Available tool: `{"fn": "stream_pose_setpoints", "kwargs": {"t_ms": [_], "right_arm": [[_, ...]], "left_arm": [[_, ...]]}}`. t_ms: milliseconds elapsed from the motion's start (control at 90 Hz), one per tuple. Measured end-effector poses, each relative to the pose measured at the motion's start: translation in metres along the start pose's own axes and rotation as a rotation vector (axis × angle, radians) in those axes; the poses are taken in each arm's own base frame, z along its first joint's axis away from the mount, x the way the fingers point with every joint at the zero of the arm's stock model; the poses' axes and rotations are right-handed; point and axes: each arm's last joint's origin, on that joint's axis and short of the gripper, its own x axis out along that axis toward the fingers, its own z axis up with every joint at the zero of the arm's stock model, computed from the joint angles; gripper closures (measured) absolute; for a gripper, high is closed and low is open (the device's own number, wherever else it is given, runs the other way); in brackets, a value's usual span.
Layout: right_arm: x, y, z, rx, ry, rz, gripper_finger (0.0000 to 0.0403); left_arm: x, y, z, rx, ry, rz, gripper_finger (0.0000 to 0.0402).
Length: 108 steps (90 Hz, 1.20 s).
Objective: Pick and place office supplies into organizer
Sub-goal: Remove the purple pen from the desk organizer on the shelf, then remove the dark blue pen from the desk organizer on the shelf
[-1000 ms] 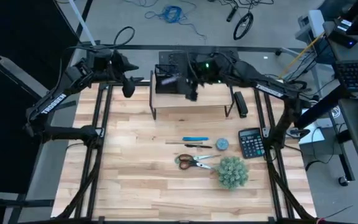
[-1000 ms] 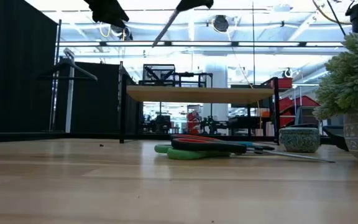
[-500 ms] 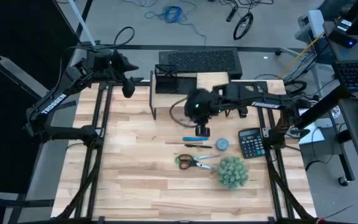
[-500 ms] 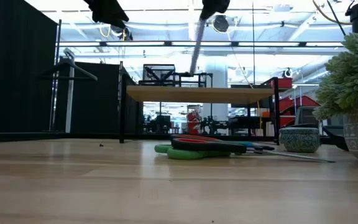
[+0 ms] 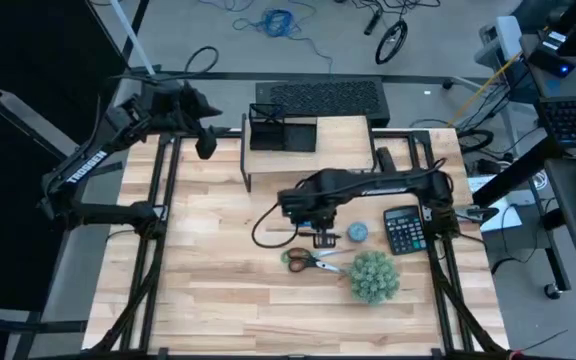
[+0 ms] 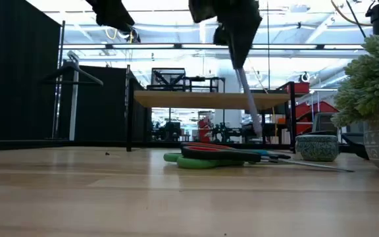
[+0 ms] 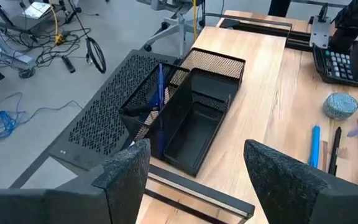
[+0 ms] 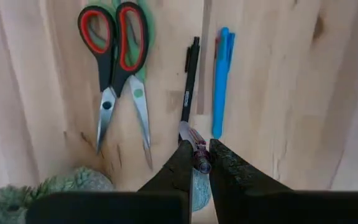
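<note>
Right wrist view: pale purple pen (image 8: pixel 189 81) sits between the narrowly parted jaws.

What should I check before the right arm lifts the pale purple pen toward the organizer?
1. Right gripper centred over the end of the pale purple pen: ok.
2. Firm hold on the pale purple pen: cannot tell.
3. Blue pen lies beside the dark pen, not touching it: ok.
4. Scissors lie apart from the dark pen: ok.
5. Organizer upright on the riser shelf, with open compartments free: ok.
6. Left gripper open, waiting by the organizer, away from the pens: ok.
</note>
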Motion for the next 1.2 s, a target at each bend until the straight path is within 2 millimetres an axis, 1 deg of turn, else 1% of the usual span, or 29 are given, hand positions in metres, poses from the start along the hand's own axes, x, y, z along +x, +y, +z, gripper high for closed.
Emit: {"fn": "stream_pose_setpoints", "kwargs": {"t_ms": [133, 300, 478, 578, 867, 1089, 1200], "right_arm": [[0.020, -0.001, 0.007, -0.026, 0.072, -0.003, 0.0389], [0.043, -0.003, 0.015, -0.066, 0.140, -0.064, 0.0389], [0.059, -0.007, 0.022, -0.055, 0.149, -0.058, 0.0387], [0.062, -0.007, 0.025, -0.058, 0.130, -0.060, 0.0374], [0.064, -0.009, 0.034, -0.043, 0.043, -0.059, 0.0333], [0.064, -0.013, 0.034, -0.030, 0.041, -0.057, 0.0272], [0.063, -0.017, 0.029, -0.022, 0.092, -0.062, 0.0247]], "left_arm": [[0.006, 0.000, -0.006, -0.006, 0.026, -0.008, 0.0152], [0.007, -0.003, -0.005, 0.004, 0.012, -0.025, 0.0152], [0.007, -0.003, -0.004, 0.006, 0.004, -0.025, 0.0152], [0.007, -0.003, -0.004, 0.006, 0.004, -0.025, 0.0152], [0.007, -0.003, -0.004, 0.006, 0.004, -0.025, 0.0152], [0.007, -0.003, -0.004, 0.006, 0.004, -0.025, 0.0152], [0.007, -0.003, -0.004, 0.006, 0.005, -0.025, 0.0152]]}}
